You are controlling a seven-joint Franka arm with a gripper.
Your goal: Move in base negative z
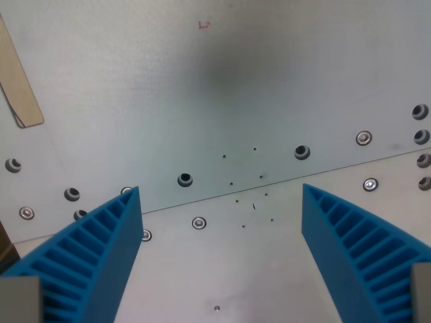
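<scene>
My gripper [221,202] is open and empty, its two blue ribbed fingers [94,256] standing wide apart at the bottom left and bottom right of the wrist view. It hangs above a grey metal table plate [222,87] with a seam [283,180] running across between two panels. Nothing lies between the fingers.
Several screw heads [198,223] and holes [184,180] dot the plate along the seam. A strip of tan tape [19,81] sits at the wrist view's upper left. A small red mark [204,25] is near the top. A soft shadow darkens the plate's middle.
</scene>
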